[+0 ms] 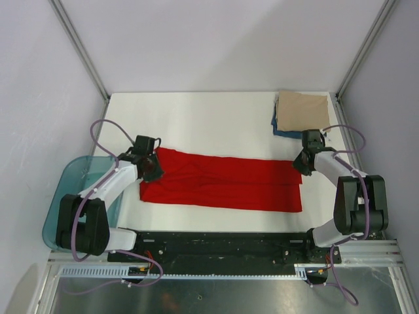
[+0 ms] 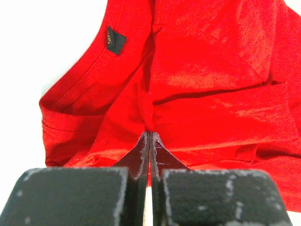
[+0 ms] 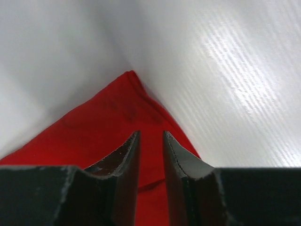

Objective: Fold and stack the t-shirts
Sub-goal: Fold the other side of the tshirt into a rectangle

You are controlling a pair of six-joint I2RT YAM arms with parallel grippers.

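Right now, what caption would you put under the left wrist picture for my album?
Shut tight, the left gripper pinches a fold of the red t-shirt on the white table.

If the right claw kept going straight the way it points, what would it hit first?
Likely the corner of the red t-shirt, just ahead of the right claw; depth is unclear, white table beyond.

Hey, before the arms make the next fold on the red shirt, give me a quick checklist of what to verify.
1. Left gripper shut on the red t-shirt, at one end: ok.
2. Right gripper holding the opposite corner: cannot tell; jaws slightly apart over it.
3. Red t-shirt lying as a flat long strip: ok.
4. Tan t-shirt stacked on blue t-shirt, apart from the red one: ok.
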